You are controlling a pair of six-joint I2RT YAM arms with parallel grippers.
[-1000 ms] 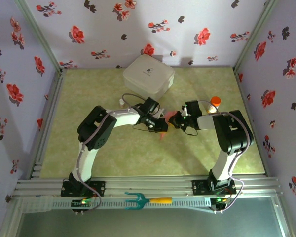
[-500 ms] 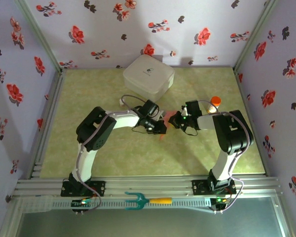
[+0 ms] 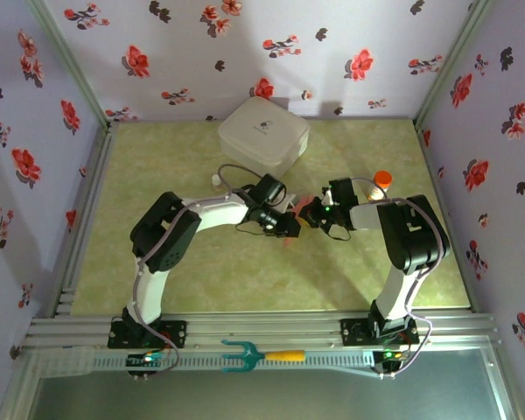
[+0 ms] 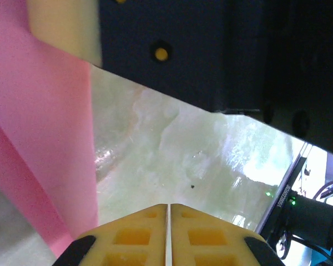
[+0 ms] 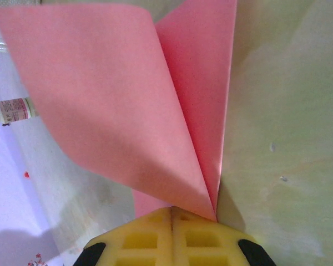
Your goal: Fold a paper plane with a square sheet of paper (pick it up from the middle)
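1. In the right wrist view we see the sheet of paper folded into overlapping pink flaps. They narrow to one point at the fingertips and fan out away from them. The main crease, which we take as the long axis, runs from that point straight away from the camera.
2. In the top view we find the sheet of paper on the near side of the white box and slightly to its right, between the two hands. The hands cover most of it there, so we cannot read its long axis from above.
3. The right hand has its fingers pressed together and pinches the narrow end of the sheet. From above, the right hand reaches in from the right of the sheet.
4. The fingers of the left hand meet along a thin seam. The sheet rises just beside its left finger, and we cannot tell whether any paper lies in the seam. From above, the left hand sits at the sheet's left and near side, close to the right hand.
5. The tabletop is a pale green marbled surface. An orange-capped bottle stands to the right of the white box and nearer the arms.
6. A teal fork with a yellow handle lies on the metal rails, well apart from the white box.
7. The lilac walls behind and beside the white box carry red and dark flower prints.
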